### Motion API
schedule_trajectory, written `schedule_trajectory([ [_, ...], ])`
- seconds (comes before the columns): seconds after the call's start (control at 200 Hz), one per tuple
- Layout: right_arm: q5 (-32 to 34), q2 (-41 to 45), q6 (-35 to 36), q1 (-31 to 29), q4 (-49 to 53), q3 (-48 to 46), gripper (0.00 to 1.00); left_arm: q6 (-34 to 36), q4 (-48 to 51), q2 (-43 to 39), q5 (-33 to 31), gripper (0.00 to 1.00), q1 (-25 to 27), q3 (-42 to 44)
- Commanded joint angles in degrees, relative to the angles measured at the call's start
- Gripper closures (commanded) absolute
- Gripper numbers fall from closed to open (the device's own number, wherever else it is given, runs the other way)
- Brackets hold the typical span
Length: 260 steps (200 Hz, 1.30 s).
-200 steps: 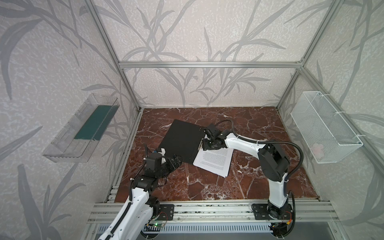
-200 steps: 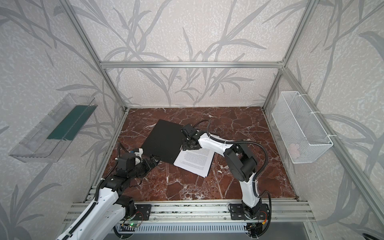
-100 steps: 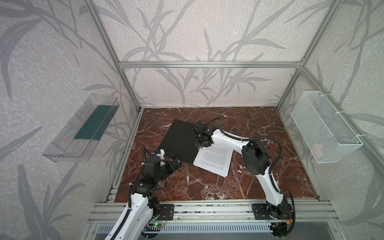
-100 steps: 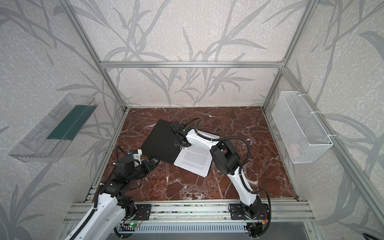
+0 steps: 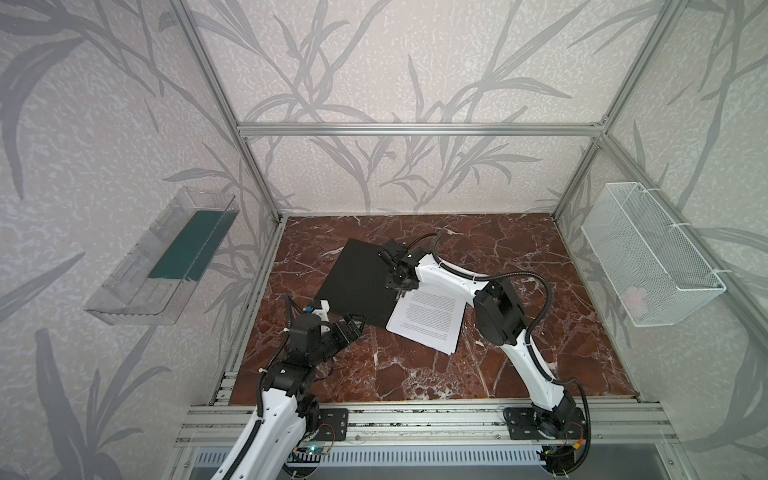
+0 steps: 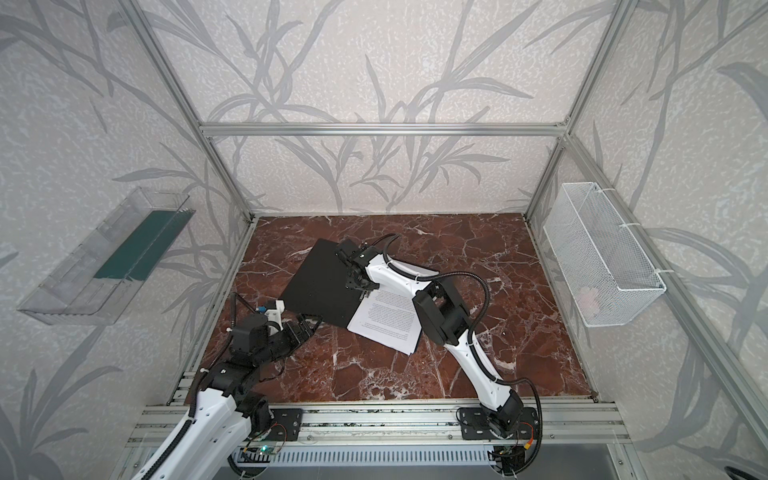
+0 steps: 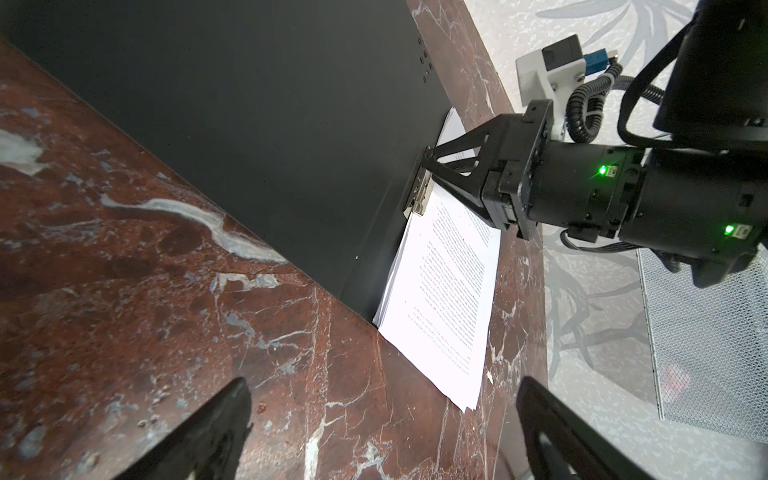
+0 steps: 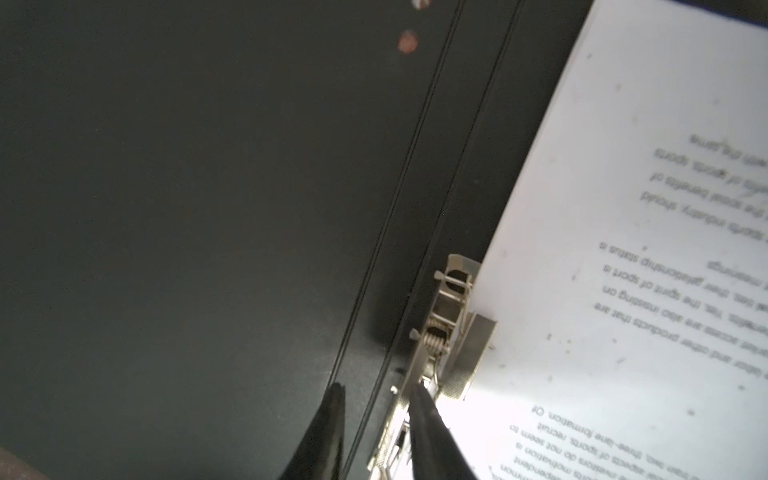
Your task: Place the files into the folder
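The folder (image 5: 357, 282) looks matt black, its clip (image 8: 453, 332) bright ribbed metal. The files (image 5: 428, 316) are smooth white paper. The surface (image 5: 415, 374) is glossy, perhaps marble.

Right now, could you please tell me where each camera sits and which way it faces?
Top views: high above the robot's bases, both looking down and forward at the table; both arms show, left pincer near the folder, right pincer at its spine beside the files.
Left wrist: low over the table, facing across the folder toward the right pincer at the metal clip; the left pincer shows.
Right wrist: close above the metal clip, looking down; the right pincer shows.
Shared: both wrist views see metal clip, folder, files.
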<state>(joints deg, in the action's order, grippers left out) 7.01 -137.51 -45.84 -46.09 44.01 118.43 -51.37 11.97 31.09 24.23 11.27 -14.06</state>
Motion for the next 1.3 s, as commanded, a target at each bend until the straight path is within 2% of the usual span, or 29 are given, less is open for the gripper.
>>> schedule_trajectory([
  [0.0, 1.04, -1.69, -1.04, 0.12, 3.48, 1.87, 0.73, -1.05, -1.16, -1.20, 0.18, 0.01, 0.23, 0.66],
  [0.26, 0.91, -2.62, -1.52, 0.38, 3.80, 2.76, 0.76, -1.26, -1.14, -1.29, 0.07, 0.01, 0.20, 0.74],
  [0.72, -2.17, -3.75, -4.18, 1.56, 1.98, 1.50, 0.90, -5.74, -6.93, -1.40, -1.80, 0.01, 0.17, 5.24],
  [1.1, -4.61, 5.41, -6.74, 2.62, -6.46, -9.62, 0.98, -10.51, -21.64, 2.31, -1.53, 0.01, 0.29, 12.53],
  [1.295, -6.95, 10.51, -8.16, 3.54, -9.56, -13.93, 0.99, -11.93, -24.08, 2.78, -2.83, 0.01, 0.55, 14.01],
])
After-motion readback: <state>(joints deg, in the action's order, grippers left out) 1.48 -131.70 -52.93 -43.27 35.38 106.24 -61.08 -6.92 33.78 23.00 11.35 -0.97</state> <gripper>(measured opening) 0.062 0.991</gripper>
